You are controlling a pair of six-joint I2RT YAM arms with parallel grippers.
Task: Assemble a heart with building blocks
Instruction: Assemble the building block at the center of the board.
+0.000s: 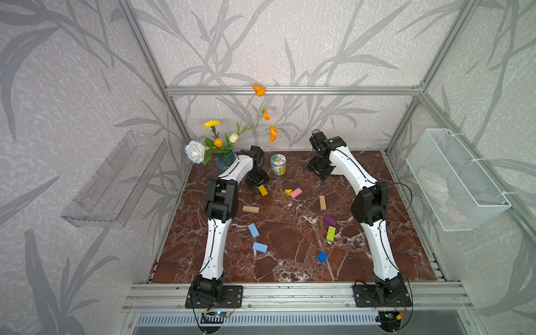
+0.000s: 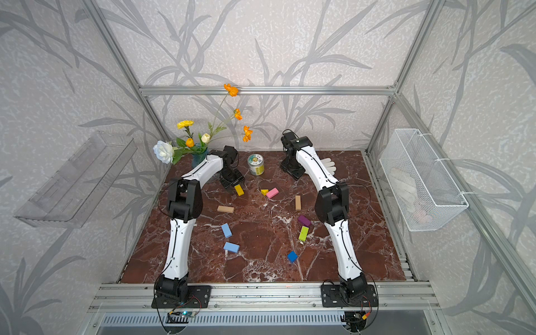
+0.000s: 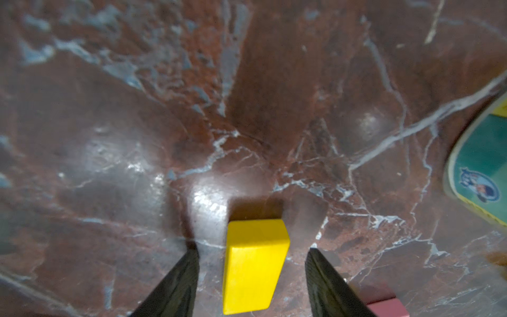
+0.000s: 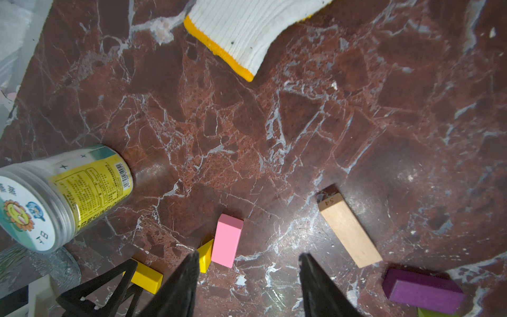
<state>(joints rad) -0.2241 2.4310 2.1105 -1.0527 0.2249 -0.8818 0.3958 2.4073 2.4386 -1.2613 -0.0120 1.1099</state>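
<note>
Straddling yellow block (image 3: 255,266), far left: my left gripper (image 3: 252,248), jaws parted, gap either side, nothing gripped; block's long axis lies along them; my right gripper (image 4: 249,254) parted, empty, farther off.

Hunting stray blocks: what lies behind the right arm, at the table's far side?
A white glove, its fingers showing; the right arm covers the rest. Nothing else shows there.

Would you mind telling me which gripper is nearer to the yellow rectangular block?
Left. The left gripper straddles the yellow rectangular block, a fingertip either side, not touching; the right gripper hovers well away, near the white glove.
</note>
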